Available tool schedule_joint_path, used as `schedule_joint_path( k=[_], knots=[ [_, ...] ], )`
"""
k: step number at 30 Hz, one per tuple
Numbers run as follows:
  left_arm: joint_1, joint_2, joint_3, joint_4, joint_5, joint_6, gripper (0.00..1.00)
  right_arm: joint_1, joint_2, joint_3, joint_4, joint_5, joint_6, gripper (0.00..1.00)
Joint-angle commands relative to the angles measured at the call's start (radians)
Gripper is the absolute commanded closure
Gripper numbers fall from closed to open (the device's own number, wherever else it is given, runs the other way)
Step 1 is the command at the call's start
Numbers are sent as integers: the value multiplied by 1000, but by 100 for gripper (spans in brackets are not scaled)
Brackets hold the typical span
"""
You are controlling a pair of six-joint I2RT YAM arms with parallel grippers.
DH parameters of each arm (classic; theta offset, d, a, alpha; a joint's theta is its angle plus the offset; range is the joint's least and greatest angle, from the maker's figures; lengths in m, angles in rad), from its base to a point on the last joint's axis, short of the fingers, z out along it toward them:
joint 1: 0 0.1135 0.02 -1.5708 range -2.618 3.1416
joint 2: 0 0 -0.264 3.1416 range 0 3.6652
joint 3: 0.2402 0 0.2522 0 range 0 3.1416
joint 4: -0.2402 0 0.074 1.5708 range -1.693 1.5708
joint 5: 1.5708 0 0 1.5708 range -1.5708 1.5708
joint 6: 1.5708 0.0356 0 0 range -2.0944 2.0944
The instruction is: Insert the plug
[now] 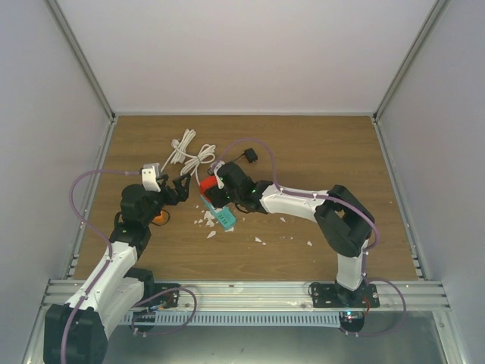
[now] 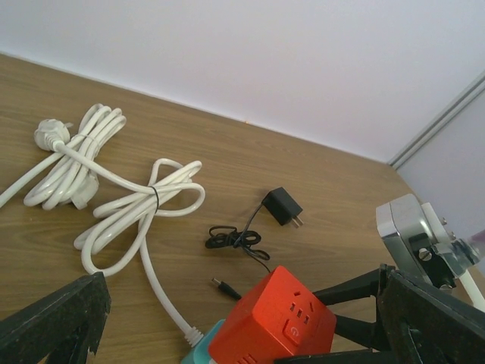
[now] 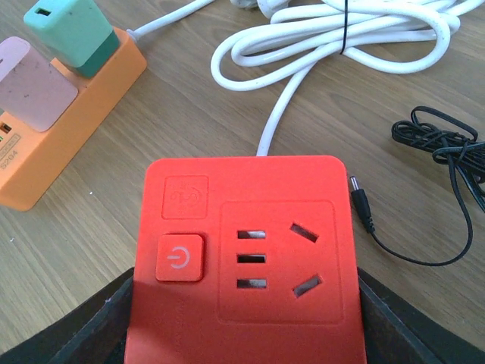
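- The left end effector (image 1: pixel 180 189) hovers high over the bench (image 2: pixel 341 182), released. Its fingers (image 2: pixel 57 322) are spread wide with nothing between them.
- An orange power strip (image 3: pixel 53 152) lies close by. It already carries a teal charger (image 3: pixel 72 30) and a pale adapter (image 3: pixel 30 83), so it looks like bystander kit rather than the target.
- The right end effector (image 3: pixel 246 322) is clenched on the red socket cube (image 3: pixel 250 227), one finger against each side. The cube's face is turned up at the wrist camera, and every slot in it is empty.
- Just past the cube lies the barrel jack (image 3: pixel 358 199) of a thin black lead, loose on the wood and near the cube's edge without touching it.
- Farther out sits the black plug (image 2: pixel 282 206), flat on the bench with its prongs pointing away. It is apart from both end effectors, and neither has it in hand.
- Farthest back, the bundled white cords (image 2: pixel 114 182) lie tied in loops.
- My reading is that the red cube is the plug to insert, and it has been secured. Lining up its prongs with the teal strip and pushing it home both remain. The right arm seems the likely one to insert it.
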Motion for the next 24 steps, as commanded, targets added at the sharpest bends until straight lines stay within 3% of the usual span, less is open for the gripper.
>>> schedule_joint_path(
  k=[1, 18, 24],
  knots=[
    [9, -6, -12, 27, -14, -7, 1, 3, -14, -16, -79, 21, 4, 100],
    [10, 20, -7, 24, -26, -9, 1, 48, 127, 40, -229, 186, 50, 100],
    [10, 38, -2, 23, -12, -7, 1, 58, 197, 52, -269, 150, 52, 100]
  ],
)
